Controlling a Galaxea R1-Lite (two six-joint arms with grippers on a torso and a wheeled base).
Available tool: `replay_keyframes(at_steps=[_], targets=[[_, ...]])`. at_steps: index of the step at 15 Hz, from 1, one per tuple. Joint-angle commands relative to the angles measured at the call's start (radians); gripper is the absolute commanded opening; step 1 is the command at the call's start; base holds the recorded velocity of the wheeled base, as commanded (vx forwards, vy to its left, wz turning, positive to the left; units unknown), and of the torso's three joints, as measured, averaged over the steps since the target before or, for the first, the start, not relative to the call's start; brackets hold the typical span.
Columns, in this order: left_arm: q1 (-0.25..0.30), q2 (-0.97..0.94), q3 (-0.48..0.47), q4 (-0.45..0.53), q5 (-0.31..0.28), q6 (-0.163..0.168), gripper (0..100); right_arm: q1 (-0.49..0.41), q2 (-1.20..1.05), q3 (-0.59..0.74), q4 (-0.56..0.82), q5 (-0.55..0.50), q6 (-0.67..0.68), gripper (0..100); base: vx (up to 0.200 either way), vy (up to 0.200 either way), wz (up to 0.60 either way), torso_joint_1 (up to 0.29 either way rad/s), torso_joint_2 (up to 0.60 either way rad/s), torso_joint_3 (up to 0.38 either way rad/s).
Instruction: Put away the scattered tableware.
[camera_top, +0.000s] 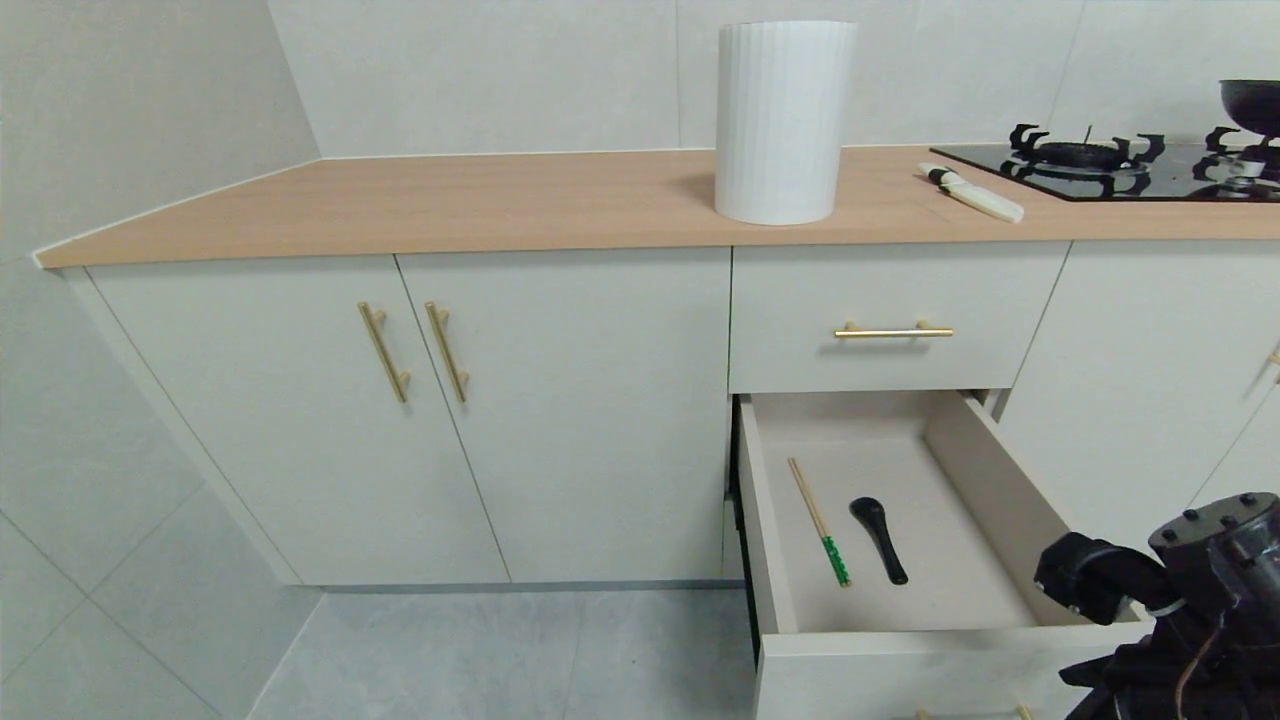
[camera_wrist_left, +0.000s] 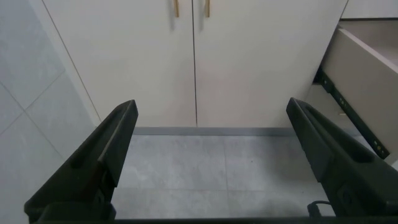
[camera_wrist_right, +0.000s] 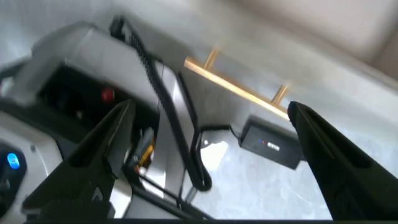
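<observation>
In the pulled-out drawer (camera_top: 992, 495) the chopsticks (camera_top: 820, 522) lie left of the spoon (camera_top: 879, 538), under the counter (camera_top: 450, 205).

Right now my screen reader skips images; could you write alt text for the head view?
An open drawer holds chopsticks and a black spoon side by side. On the counter above sit a white canister and a knife near the stove.

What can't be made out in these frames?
- Head view: near right corner of the drawer, hidden behind the right arm.
- Head view: black pot at the stove, cut off by the picture's right edge.
- Head view: inside of the white ribbed container, hidden by its own wall.
- Head view: chopsticks, too small to count.
- Right wrist view: gold handle and its surroundings, blurred.
</observation>
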Motion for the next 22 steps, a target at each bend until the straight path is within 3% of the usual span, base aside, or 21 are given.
replay_keyframes(at_steps=[1, 6, 10, 22], targets=[[0.0, 0.002, 0.0, 0.0, 0.0, -0.001, 100, 0.004, 0.031, 0.012, 0.0, 0.0, -0.004, 100, 0.0, 0.0, 0.0, 0.0, 0.0, 0.0], [0.0, 0.002, 0.0, 0.0, 0.0, -0.001, 100, 0.001, 0.148, -0.014, -0.009, -0.09, 0.039, 100, 0.0, 0.0, 0.0, 0.0, 0.0, 0.0], [0.0, 0.002, 0.0, 0.0, 0.0, -0.001, 100, 0.001, 0.269, -0.106, -0.009, -0.182, 0.252, 100, 0.0, 0.0, 0.0, 0.0, 0.0, 0.0], [0.0, 0.002, 0.0, 0.0, 0.0, -0.001, 100, 0.001, 0.304, -0.138, -0.081, -0.276, 0.312, 100, 0.0, 0.0, 0.0, 0.0, 0.0, 0.0]])
